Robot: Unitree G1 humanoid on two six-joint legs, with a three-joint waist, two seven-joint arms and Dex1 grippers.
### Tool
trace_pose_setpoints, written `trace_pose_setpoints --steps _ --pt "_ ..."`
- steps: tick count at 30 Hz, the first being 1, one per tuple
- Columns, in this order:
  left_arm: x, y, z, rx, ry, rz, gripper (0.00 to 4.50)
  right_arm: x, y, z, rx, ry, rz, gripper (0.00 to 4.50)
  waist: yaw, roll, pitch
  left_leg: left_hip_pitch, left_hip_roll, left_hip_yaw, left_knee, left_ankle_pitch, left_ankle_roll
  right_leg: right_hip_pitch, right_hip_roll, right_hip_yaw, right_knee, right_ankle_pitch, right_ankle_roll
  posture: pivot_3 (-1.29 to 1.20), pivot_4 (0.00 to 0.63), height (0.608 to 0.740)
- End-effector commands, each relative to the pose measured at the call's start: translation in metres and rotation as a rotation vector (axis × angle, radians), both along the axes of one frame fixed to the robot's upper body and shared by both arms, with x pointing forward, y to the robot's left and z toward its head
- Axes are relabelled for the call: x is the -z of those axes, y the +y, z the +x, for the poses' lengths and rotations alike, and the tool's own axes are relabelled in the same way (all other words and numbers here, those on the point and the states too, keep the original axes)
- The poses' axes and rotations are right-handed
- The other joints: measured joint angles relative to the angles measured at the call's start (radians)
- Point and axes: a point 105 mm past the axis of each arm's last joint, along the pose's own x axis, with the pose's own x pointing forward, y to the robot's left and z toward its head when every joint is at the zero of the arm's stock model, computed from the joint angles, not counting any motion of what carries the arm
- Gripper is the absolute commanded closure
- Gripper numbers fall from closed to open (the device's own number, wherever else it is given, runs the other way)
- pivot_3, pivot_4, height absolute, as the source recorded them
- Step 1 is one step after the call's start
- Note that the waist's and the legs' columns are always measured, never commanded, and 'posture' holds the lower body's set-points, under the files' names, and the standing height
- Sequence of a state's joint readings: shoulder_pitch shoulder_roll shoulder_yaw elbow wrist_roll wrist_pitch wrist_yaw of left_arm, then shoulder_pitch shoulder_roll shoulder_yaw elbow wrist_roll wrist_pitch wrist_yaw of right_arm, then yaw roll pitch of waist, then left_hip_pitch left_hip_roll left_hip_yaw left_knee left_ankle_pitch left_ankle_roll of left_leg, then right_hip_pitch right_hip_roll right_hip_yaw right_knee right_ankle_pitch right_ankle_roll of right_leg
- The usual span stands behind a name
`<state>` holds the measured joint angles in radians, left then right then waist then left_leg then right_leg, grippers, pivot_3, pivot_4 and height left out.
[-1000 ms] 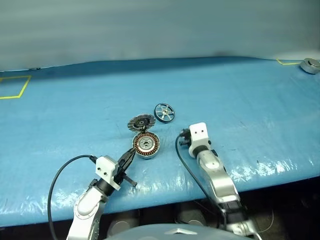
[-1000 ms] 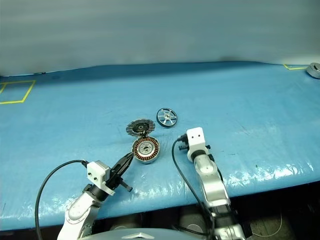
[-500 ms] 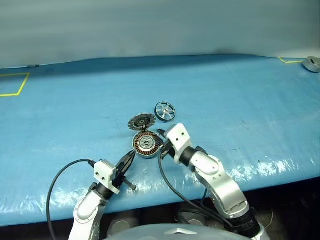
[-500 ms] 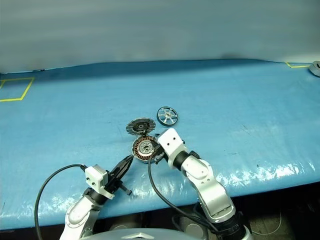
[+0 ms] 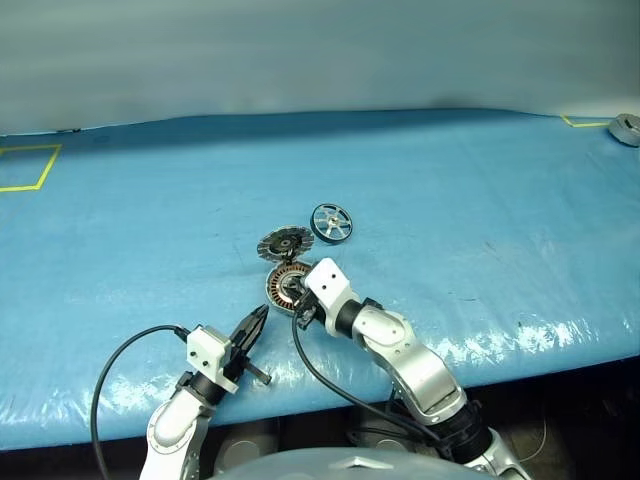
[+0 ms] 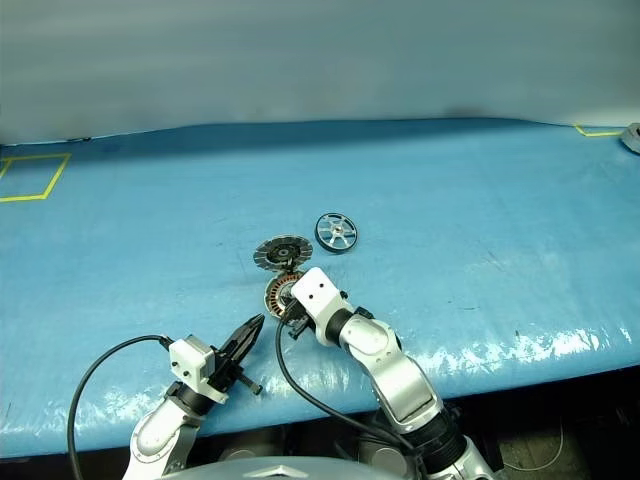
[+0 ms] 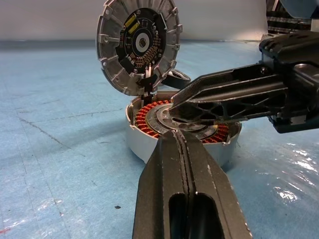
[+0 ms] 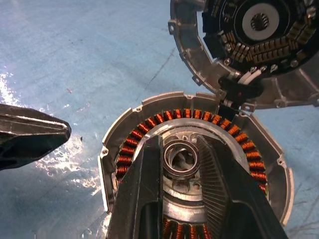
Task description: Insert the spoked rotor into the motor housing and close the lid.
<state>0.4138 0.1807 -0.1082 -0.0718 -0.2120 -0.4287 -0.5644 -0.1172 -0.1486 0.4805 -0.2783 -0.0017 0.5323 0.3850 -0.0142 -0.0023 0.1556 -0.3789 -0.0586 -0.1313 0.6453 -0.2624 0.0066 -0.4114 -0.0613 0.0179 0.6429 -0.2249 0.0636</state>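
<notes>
Swinging over from the bare table on the right, the right gripper (image 8: 180,142) now hangs right above the motor housing (image 5: 283,285).

Nearest the robot, the left gripper (image 5: 262,312) has its two fingers pressed together with nothing in them. Its tip points at the near side of the housing, just beside it.

Next comes the housing, sitting flat on the blue table (image 5: 480,200) with its orange wire ring showing. The right gripper's fingers reach down over the middle of it and pinch a small dark ring (image 8: 182,159) between them, right at the hub.

I think the job now is to get that little ring sorted at the hub so the way is free for the wheel. Go slow and straight. Keep the ring flat and in the middle, and do not scrape the orange wires. The left gripper could hold the housing so it does not slide.

Just behind the housing, the lid (image 5: 284,243) stands up, open, joined at the far edge. Do not bump it shut.

A bit farther back and to the right lies the spoked rotor (image 5: 330,222), flat on the table and not in the housing yet.

Compared with a second ago, housing, lid and rotor lie where they were, and the left gripper has hardly moved.
</notes>
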Motion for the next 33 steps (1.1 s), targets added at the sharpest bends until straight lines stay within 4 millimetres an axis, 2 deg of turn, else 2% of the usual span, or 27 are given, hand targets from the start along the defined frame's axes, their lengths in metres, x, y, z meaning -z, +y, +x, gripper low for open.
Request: trace_pose_setpoints --steps 1,5,6,11,15,17,18,20,31,33 --pt "-0.002 -0.003 -0.002 0.008 -0.025 -0.002 4.50 -0.005 0.004 0.001 0.005 -0.007 0.036 3.84 0.000 0.000 0.000 0.000 0.000 0.000 0.000 0.000 0.000 0.000 0.000 0.000 0.000 0.000 0.000 0.00 0.150 0.740" --pt "-0.002 -0.003 -0.002 0.012 -0.024 -0.004 4.50 -0.003 0.002 0.005 0.028 -0.001 0.041 3.84 0.000 0.000 0.000 0.000 0.000 0.000 0.000 0.000 0.000 0.000 0.000 0.000 0.000 0.000 0.000 0.00 0.150 0.740" --pt "-0.002 -0.004 -0.002 0.012 -0.023 -0.005 4.50 -0.003 0.002 0.005 0.031 -0.001 0.043 3.11 0.000 0.000 0.000 0.000 0.000 0.000 0.001 0.000 0.000 0.000 0.000 0.000 0.000 0.000 0.000 0.00 0.150 0.740" --pt "0.001 -0.004 -0.002 0.015 -0.020 -0.006 4.50 -0.005 0.000 0.008 0.046 -0.015 0.047 1.53 0.000 0.000 0.000 0.000 0.000 0.000 0.001 0.000 0.000 0.000 0.000 0.000 0.000 0.000 0.001 0.00 0.150 0.740" --pt "0.002 -0.004 -0.002 0.013 -0.017 -0.005 4.50 -0.015 -0.001 0.002 0.020 -0.028 0.062 0.23 0.000 0.000 0.000 0.000 0.000 0.000 0.001 0.000 0.000 0.000 0.000 0.000 0.000 0.000 0.000 0.00 0.150 0.740" --pt "0.003 -0.005 -0.002 0.012 -0.015 -0.006 4.50 -0.022 -0.001 -0.003 0.002 -0.033 0.081 0.23 0.001 0.000 0.000 0.000 0.000 0.000 0.001 0.000 0.000 0.000 0.000 0.000 0.000 0.000 0.000 0.00 0.150 0.740" --pt "0.003 -0.005 -0.001 0.012 -0.014 -0.007 4.50 -0.026 -0.002 -0.004 0.001 -0.035 0.089 0.34 0.001 0.000 0.000 0.000 0.000 0.000 0.001 0.000 0.000 0.001 0.000 0.000 0.000 0.000 0.000 0.00 0.150 0.740" --pt "0.003 -0.005 -0.001 0.013 -0.013 -0.008 4.50 -0.031 -0.003 -0.006 0.004 -0.032 0.099 0.84 -0.001 0.000 0.000 0.000 0.000 0.000 0.001 0.000 0.000 0.001 0.000 0.000 0.000 0.000 0.000 0.00 0.150 0.740" --pt "0.003 -0.007 0.002 0.014 -0.026 -0.015 4.50 -0.040 0.002 0.000 0.089 0.063 0.021 4.47 0.001 0.000 0.000 0.000 0.000 -0.001 0.002 0.000 0.000 0.000 0.000 0.000 0.001 0.001 0.000 0.00 0.150 0.740" --pt "0.003 -0.007 0.002 0.012 -0.032 -0.014 4.50 -0.041 0.004 0.000 0.094 0.078 0.013 4.47 0.001 0.000 0.000 0.000 0.000 -0.001 0.002 0.000 0.000 0.000 0.000 0.000 0.001 0.002 -0.002 0.00 0.150 0.740"
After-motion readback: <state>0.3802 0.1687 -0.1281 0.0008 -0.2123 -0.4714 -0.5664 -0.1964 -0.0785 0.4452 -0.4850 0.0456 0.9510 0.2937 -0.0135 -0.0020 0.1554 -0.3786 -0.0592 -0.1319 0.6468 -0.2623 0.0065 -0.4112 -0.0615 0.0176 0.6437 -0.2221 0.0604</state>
